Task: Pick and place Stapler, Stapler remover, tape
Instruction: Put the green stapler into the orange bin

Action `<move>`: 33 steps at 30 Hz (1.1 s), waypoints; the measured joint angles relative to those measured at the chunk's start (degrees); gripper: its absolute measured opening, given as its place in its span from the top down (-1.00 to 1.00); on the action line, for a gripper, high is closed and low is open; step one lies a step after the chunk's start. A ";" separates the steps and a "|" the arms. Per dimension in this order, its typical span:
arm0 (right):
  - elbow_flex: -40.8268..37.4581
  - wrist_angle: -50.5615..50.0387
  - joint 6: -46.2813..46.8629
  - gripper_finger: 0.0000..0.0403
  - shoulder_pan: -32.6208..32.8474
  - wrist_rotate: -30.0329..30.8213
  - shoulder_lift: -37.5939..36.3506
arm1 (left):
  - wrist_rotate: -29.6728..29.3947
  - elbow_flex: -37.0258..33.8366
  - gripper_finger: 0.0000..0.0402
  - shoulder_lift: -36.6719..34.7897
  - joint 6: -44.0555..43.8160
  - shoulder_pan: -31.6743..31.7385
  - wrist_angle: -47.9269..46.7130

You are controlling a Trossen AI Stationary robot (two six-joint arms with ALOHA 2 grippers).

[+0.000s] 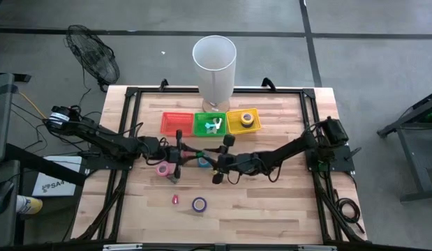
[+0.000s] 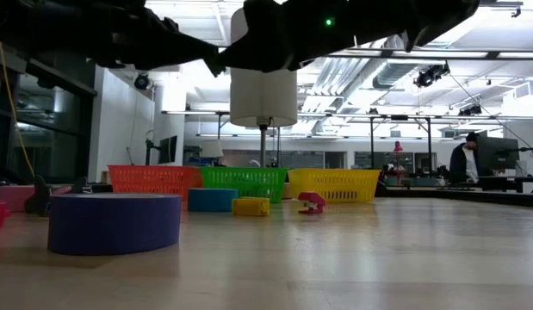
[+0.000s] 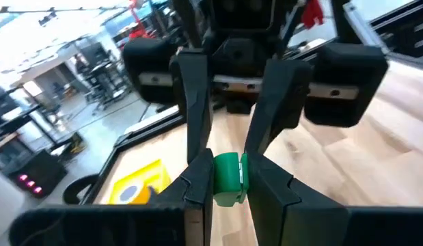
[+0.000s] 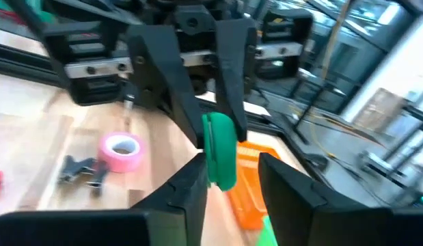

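My left gripper [image 1: 195, 159] and my right gripper [image 1: 209, 162] meet tip to tip above the middle of the table. Between them is a small rounded green thing [image 3: 228, 179], which also shows in the right wrist view [image 4: 219, 150]. The left gripper is shut on it. The right gripper [image 4: 233, 179] is open, with a finger on either side of it. A pink tape roll [image 1: 162, 169], a purple tape roll [image 1: 199, 204] and a small red staple remover [image 1: 175, 200] lie on the table. A blue roll [image 2: 212, 200] lies farther back. My left gripper pinches the green thing [image 3: 229, 171] between its two fingers [image 3: 197, 188], coming level from the table's left. The thing is lifted clear of the table. In the right wrist view the fingers [image 4: 228, 102] are on either side of its upper part.
A red basket [image 1: 179, 123], a green basket [image 1: 211, 124] and a yellow basket [image 1: 243, 121] with a roll in it stand in a row at the back. A tall white cylinder [image 1: 214, 66] stands behind them. A small yellow thing [image 2: 251, 207] and a dark clip-like thing [image 4: 81, 171] lie on the table.
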 joint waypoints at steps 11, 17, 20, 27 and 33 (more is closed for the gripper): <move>-0.04 -5.18 10.05 0.15 0.95 16.92 -0.21 | -22.88 -0.13 0.73 0.04 -2.60 -0.07 -9.69; -0.04 -8.66 14.93 0.15 0.87 16.96 -0.20 | -36.98 -0.11 0.73 0.04 -8.08 0.02 -17.19; -0.04 -9.01 15.63 0.15 0.87 16.95 -0.20 | -38.12 -0.11 0.73 0.04 -12.03 1.74 -21.14; -0.04 -9.02 16.70 0.15 0.87 16.83 -0.17 | -29.79 -0.11 0.73 0.02 -18.08 11.40 -28.37; -0.08 -10.28 18.09 0.15 0.87 16.63 -0.15 | -18.04 -0.11 0.65 0.00 -18.25 19.83 -28.53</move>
